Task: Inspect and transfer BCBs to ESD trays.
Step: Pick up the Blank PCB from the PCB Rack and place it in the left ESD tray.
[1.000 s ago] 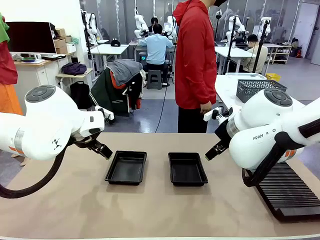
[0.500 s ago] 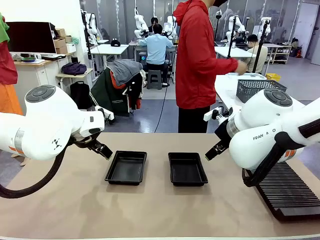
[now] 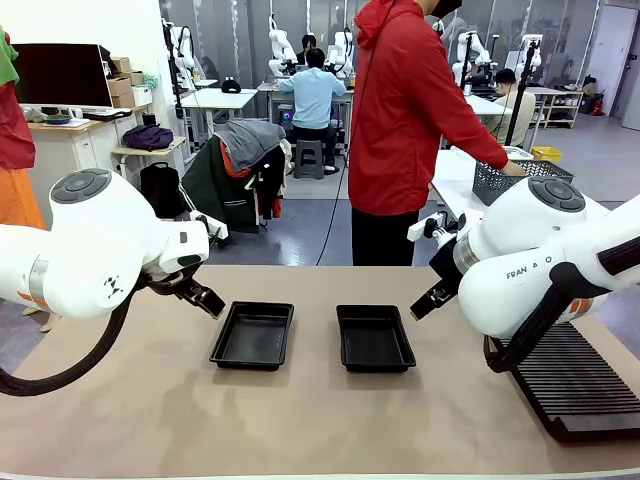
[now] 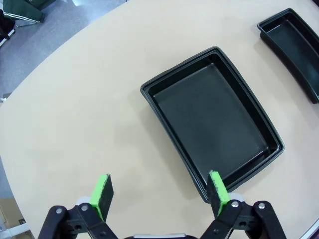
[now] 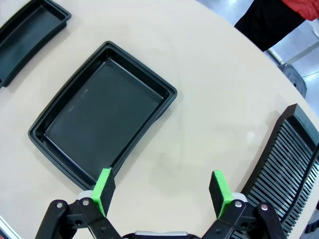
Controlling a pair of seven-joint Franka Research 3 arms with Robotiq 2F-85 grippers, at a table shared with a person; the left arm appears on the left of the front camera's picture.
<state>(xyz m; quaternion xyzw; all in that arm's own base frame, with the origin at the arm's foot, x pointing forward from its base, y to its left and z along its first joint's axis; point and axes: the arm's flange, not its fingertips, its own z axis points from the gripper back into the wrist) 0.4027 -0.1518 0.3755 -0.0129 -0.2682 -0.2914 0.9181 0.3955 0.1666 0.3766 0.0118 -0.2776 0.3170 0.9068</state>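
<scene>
Left gripper (image 4: 159,183) hanging wide open and holding nothing, one green pad (image 4: 217,189) lined up with the near corner of the left tray (image 4: 214,119). Right gripper (image 5: 160,181), same story: jaws spread, empty, poised off a corner of the right tray (image 5: 99,119), which lies just beside the left tray with a strip of bare table between them. Both tray floors are bare, no BCB laid in either (so the real work, I'd judge, is not yet begun).

Beyond the right tray, past the far edge of the table (image 3: 300,420), the person (image 3: 400,120) in the red jacket leans aside, hand (image 3: 513,167) at a grey mesh basket (image 3: 495,182) on a white bench.

What could go wrong? These trays look light and their rims flare. If I come down a touch off-line, a fingertip catches a rim and skids or tips the tray. A thin flat board would be awkward to pinch, and it could slip or land cocked on a rim. My right arm also sits close to the ribbed rack (image 3: 580,385), well apart from the left tray on the right tray's side, and a wide swing might clip it.

Tabletop is matte beige and plain. The room behind the left tray is a busy workshop, with seated people at white benches, jackets (image 3: 240,170) heaped on a chair, a dark monitor (image 3: 60,75) off to the side and a grey floor.
</scene>
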